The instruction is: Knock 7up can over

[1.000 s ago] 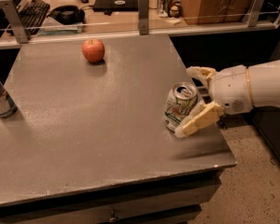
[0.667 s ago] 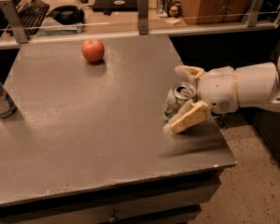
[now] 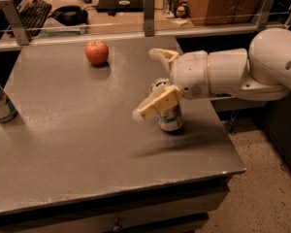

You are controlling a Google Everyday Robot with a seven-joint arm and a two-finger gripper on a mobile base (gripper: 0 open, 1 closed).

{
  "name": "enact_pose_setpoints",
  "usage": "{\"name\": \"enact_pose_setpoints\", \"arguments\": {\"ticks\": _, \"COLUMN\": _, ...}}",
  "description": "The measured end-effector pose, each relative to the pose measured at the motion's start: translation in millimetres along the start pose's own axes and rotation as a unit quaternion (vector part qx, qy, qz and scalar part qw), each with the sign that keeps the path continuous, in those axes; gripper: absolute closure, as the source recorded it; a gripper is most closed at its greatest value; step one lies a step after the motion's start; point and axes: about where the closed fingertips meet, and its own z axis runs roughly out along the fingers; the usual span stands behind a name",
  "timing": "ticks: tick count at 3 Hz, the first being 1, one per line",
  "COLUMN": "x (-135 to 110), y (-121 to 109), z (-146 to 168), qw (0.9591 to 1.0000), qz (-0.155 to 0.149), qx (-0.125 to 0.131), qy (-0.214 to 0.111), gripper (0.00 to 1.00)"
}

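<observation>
The 7up can [image 3: 171, 119] is silver-white with green markings. It stands on the grey table [image 3: 77, 144] right of centre and leans with its top towards the left. My gripper [image 3: 144, 83] reaches in from the right on a white arm [image 3: 233, 74]. It is open and straddles the can. The near finger [image 3: 155, 105] lies across the can's upper front and touches it. The far finger [image 3: 160, 56] is behind the can and clear of it.
A red apple [image 3: 96, 52] sits at the table's back middle. A taller blue can [image 3: 0, 101] stands at the left edge. The table's right edge [image 3: 228, 144] drops to the floor. A railing [image 3: 148, 13] and a desk with a keyboard [image 3: 31, 11] lie behind.
My arm has swept left over the table. The can has moved left with the gripper and its top now leans left under the near finger.
</observation>
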Motion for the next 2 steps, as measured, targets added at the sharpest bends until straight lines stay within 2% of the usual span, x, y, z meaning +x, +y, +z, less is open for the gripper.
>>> {"name": "enact_pose_setpoints", "arguments": {"ticks": 1, "x": -22, "y": 2, "z": 31, "qw": 0.9995, "qz": 0.009, "qx": -0.016, "qy": -0.024, "gripper": 0.00}}
{"name": "enact_pose_setpoints", "arguments": {"ticks": 2, "x": -26, "y": 6, "z": 49, "qw": 0.9987, "qz": 0.025, "qx": -0.027, "qy": -0.036, "gripper": 0.00}}
